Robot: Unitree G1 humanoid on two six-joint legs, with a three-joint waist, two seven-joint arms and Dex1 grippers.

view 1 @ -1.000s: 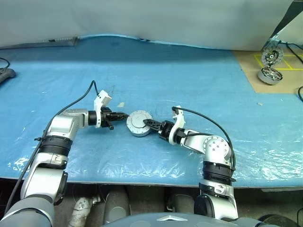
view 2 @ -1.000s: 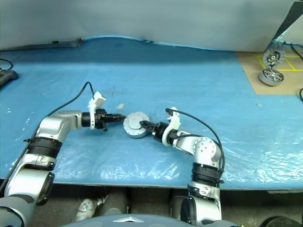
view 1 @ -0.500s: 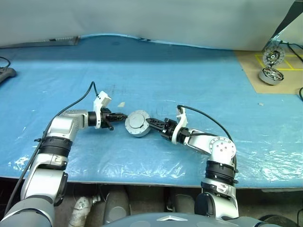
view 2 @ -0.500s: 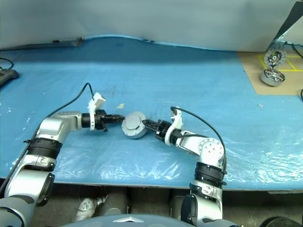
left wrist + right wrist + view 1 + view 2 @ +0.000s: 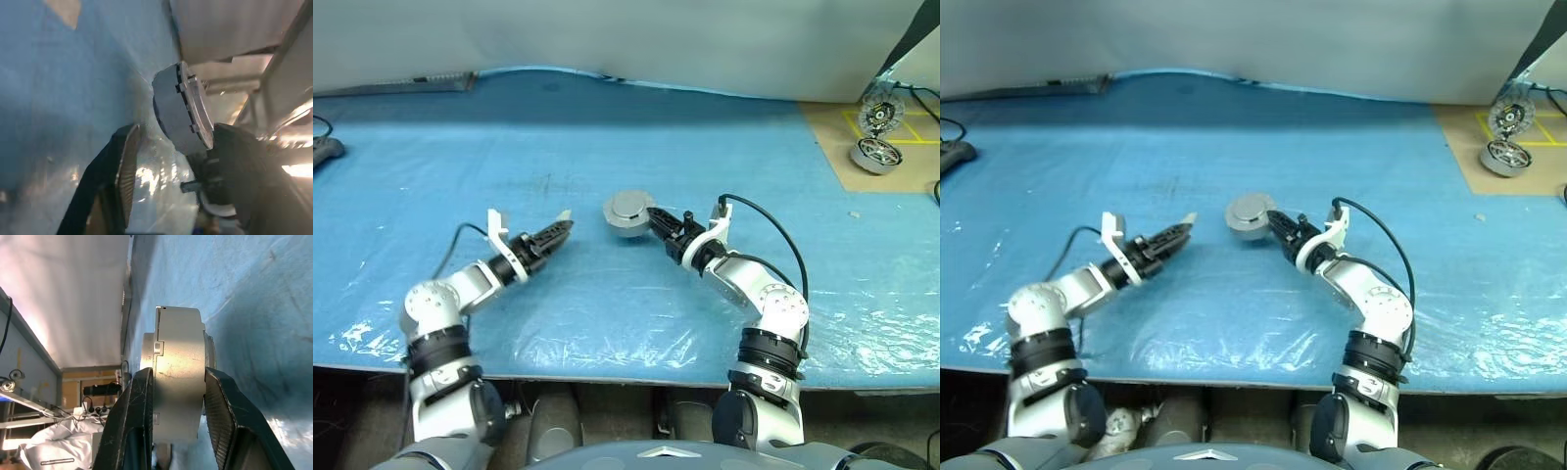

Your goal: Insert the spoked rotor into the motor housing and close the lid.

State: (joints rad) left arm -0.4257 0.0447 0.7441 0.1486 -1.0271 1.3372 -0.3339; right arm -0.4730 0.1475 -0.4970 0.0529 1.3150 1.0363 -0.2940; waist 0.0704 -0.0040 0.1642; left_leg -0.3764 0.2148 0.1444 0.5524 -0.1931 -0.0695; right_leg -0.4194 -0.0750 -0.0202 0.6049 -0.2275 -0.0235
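Right gripper (image 5: pixel 654 217): its two fingers (image 5: pixel 139 416) pinch the closed motor housing (image 5: pixel 627 212) across its thickness, one pad on each flat face, lid (image 5: pixel 149 350) seated flush on top. The unit is held well above the blue sheet (image 5: pixel 724 147), mid-table, a little right of centre.

Left gripper (image 5: pixel 554 233): fingers spread, nothing between them, tips pointing right toward the housing but apart from it.

Change over the last second: the left gripper was shut and touching the housing's left side; it has since opened and stayed roughly in place. The right arm has carried the housing farther from the robot and up (it is the sole support now).

Rotor not visible; presumably inside. Reading: lid closed, assembly nearly done, set-down remaining. A second motor unit (image 5: pixel 871 154) rests on cardboard (image 5: pixel 832 137), far right, untouched.
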